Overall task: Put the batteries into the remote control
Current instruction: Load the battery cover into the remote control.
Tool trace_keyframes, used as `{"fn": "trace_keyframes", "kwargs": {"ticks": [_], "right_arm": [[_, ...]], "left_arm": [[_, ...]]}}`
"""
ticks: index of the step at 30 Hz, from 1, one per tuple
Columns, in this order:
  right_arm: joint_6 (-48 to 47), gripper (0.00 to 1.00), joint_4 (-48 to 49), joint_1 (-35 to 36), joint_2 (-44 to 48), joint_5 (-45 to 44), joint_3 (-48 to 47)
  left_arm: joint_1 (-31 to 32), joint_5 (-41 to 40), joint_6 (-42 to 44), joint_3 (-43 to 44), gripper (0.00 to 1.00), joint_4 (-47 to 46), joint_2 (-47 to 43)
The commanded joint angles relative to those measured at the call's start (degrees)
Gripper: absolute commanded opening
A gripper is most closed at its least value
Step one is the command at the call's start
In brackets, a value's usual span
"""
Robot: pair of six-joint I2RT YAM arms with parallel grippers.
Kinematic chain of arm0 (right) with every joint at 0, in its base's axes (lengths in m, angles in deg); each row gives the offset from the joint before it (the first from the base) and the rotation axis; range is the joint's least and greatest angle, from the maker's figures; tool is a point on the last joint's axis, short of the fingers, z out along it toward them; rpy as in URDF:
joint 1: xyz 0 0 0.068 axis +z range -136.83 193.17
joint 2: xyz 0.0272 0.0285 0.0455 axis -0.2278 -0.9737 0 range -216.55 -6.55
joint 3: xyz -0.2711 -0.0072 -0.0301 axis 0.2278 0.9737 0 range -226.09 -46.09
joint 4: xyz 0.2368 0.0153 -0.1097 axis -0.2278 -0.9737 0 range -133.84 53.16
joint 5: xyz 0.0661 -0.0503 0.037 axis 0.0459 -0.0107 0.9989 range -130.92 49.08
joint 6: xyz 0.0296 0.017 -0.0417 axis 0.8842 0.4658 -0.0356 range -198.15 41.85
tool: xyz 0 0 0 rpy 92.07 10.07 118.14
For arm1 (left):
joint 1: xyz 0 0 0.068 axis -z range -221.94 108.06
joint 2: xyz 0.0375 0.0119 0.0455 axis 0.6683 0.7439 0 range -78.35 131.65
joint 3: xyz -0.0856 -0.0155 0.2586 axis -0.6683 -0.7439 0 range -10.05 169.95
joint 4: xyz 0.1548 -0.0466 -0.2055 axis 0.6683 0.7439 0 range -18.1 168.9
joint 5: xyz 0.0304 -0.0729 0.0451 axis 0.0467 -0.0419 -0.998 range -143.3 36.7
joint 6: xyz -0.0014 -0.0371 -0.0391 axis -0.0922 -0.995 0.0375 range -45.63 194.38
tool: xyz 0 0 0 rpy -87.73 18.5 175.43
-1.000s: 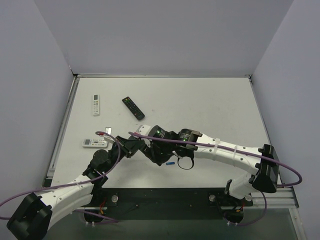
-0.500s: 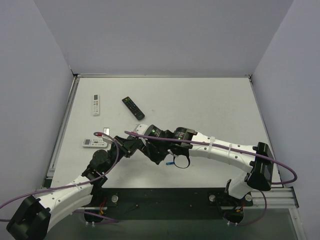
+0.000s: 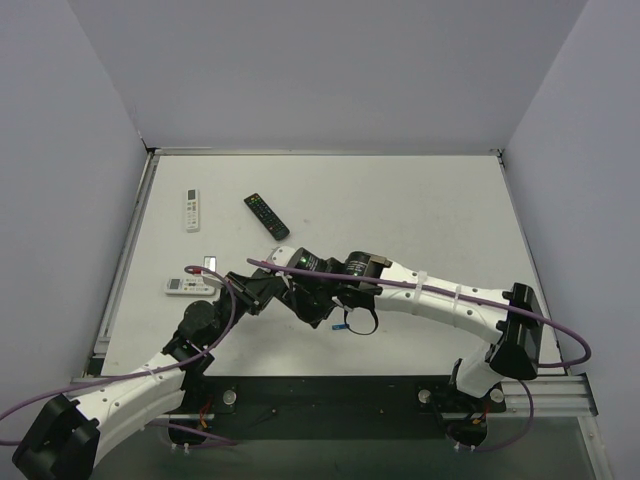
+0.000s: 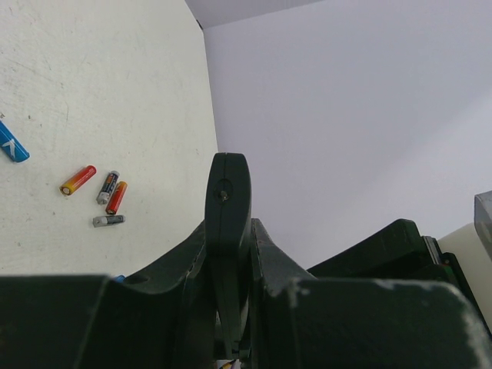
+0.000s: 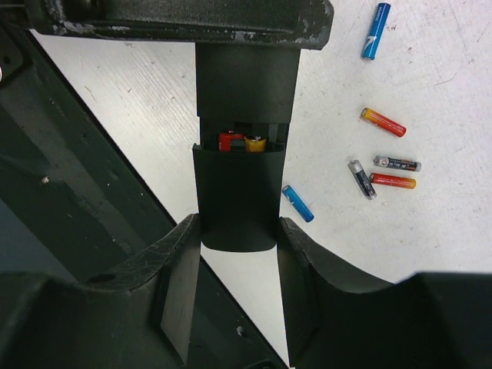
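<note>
Two grippers meet at the table's (image 3: 420, 210) near middle. The left gripper (image 4: 229, 254) clamps the remote control (image 5: 246, 84), and the right gripper (image 5: 238, 254) pinches its back cover (image 5: 237, 204). Two batteries (image 5: 242, 142) sit inside, and six loose batteries (image 5: 383, 121) lie nearby.

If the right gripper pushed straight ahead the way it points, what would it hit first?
The right gripper is shut on the back cover, so it would likely drive that along the remote control over the batteries, then meet the left gripper holding the far end.
</note>
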Motion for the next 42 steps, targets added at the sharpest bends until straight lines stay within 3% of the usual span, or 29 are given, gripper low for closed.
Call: {"fn": "trace_keyframes", "kwargs": {"ticks": [1, 32, 42], "right_arm": [[0.99, 0.08, -3.03, 0.39, -1.54, -2.40, -2.28], [2.84, 0.17, -5.31, -1.19, -4.53, 0.41, -6.41], [3.81, 0.18, -12.16, -2.68, -6.99, 2.17, -11.24]], "left_arm": [[0.01, -0.04, -2.47, 0.44, 0.00, -6.29, -1.11], [0.28, 1.19, -2.74, -1.40, 0.00, -10.15, -2.43], [0.89, 0.49, -2.83, -0.53, 0.00, -10.51, -2.61]]}}
